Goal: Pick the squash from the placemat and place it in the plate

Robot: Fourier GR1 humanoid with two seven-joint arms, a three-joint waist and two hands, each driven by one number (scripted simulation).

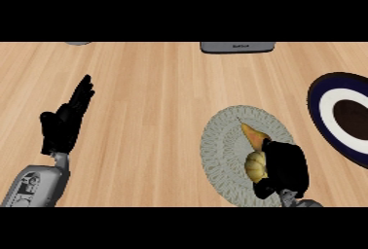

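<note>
Yellow squash [253,148] on placemat [224,146], right robot hand [287,165] curled round it; plate [320,104] beside.

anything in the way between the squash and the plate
Nothing visible does. The right hand is curled round the squash on the placemat, and only bare counter lies between the mat and the plate to its right.
</note>
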